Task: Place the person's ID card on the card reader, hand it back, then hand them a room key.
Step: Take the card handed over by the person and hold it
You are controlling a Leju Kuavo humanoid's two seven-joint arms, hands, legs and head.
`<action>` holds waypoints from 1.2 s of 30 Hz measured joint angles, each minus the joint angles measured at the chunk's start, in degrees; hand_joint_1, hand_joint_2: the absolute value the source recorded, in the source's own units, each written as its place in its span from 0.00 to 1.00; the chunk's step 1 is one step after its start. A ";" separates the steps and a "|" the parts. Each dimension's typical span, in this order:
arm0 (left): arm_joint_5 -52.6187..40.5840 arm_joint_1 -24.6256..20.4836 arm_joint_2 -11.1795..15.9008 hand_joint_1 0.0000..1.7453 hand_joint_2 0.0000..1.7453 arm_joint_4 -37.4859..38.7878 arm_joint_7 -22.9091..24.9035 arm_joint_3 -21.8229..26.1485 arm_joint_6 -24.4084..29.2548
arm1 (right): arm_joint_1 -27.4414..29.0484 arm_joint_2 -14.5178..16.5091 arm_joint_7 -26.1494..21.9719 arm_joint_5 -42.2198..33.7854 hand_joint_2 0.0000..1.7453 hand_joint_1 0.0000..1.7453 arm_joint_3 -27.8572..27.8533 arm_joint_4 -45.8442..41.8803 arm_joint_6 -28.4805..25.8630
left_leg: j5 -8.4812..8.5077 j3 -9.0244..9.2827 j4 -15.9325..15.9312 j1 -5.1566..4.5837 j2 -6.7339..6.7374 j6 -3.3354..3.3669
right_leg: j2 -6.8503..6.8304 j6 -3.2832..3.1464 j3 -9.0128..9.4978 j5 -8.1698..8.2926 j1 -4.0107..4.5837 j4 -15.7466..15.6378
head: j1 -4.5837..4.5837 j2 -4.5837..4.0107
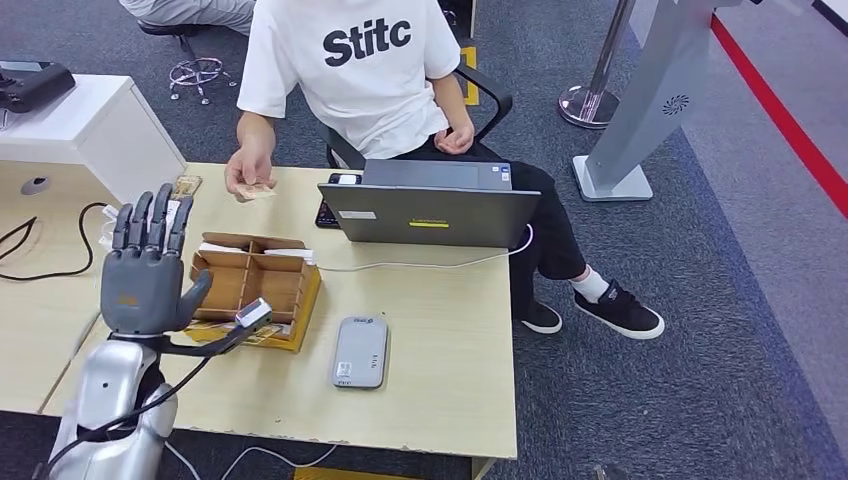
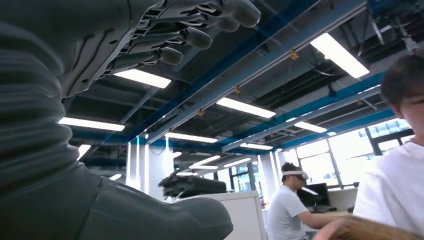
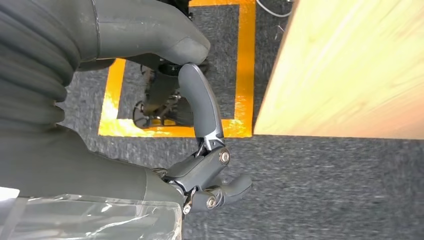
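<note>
Now the left robot hand [image 1: 146, 268] stands upright over the tabletop [image 1: 440, 390], fingers straight, released, nothing in it. Beyond it, the person's hand [image 1: 248, 172] holds the ID card [image 1: 256, 193] above the far edge. Card reader [image 1: 361, 351] lies centre. Right robot hand [image 3: 200, 165] hangs curled, clenched, holding nothing.

You've got a light wooden bench [image 1: 440, 380] here. On it: a grey card reader [image 1: 360, 351] near the front edge, a cardboard organizer box [image 1: 255, 288] just left of it, and an open laptop [image 1: 430, 205] at the far side with a phone [image 1: 328, 212] beside its left edge. A white cable [image 1: 420, 264] trails from the laptop's right side toward the box, and a black cable [image 1: 50, 262] loops at far left.
</note>
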 joint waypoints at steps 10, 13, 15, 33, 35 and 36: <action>0.09 -12.45 10.00 0.03 1.00 13.09 12.95 -21.38 0.75 | -0.90 0.00 0.63 0.20 1.00 0.00 1.89 0.00 -0.67 | 0.01 -0.21 0.00 -0.06 0.10 -0.02 | 0.14 0.04 -0.22 0.06 -0.01 0.05 | 0.03 0.00; 0.15 -13.12 10.99 0.77 1.00 13.73 13.64 -23.78 1.35 | -0.91 0.00 0.63 0.16 1.00 0.00 2.27 0.00 -0.70 | 0.01 -0.29 0.00 -0.06 0.10 -0.01 | 0.13 0.05 -0.29 0.06 -0.01 0.05 | 0.03 0.00; 0.17 -13.22 11.40 1.00 1.00 13.87 13.66 -24.49 1.96 | -0.91 0.00 0.69 0.09 1.00 0.00 2.48 0.00 -0.75 | 0.01 -0.31 0.00 -0.06 0.10 -0.01 | 0.13 0.05 -0.32 0.06 -0.01 0.05 | 0.03 0.00; 0.21 -13.19 11.44 1.00 1.00 13.85 12.60 -24.78 2.78 | -0.90 0.00 0.78 -0.71 1.00 0.00 2.86 0.02 -1.01 | 0.01 -0.32 0.00 -0.04 0.10 -0.02 | 0.12 0.05 -0.33 0.06 -0.01 0.06 | 0.03 0.00; 0.21 -13.09 11.19 1.00 1.00 13.84 11.29 -24.76 2.75 | -0.90 0.00 0.78 -0.86 1.00 0.00 2.86 0.02 -1.03 | 0.01 -0.32 0.00 -0.05 0.10 -0.02 | 0.12 0.05 -0.33 0.06 -0.01 0.05 | 0.03 0.00; 0.21 -12.95 10.81 1.00 1.00 13.84 9.78 -24.60 2.55 | -0.89 0.00 0.78 -0.97 1.00 0.00 2.86 0.02 -1.07 | 0.01 -0.32 0.00 -0.05 0.10 -0.02 | 0.11 0.05 -0.33 0.06 -0.01 0.05 | 0.03 0.00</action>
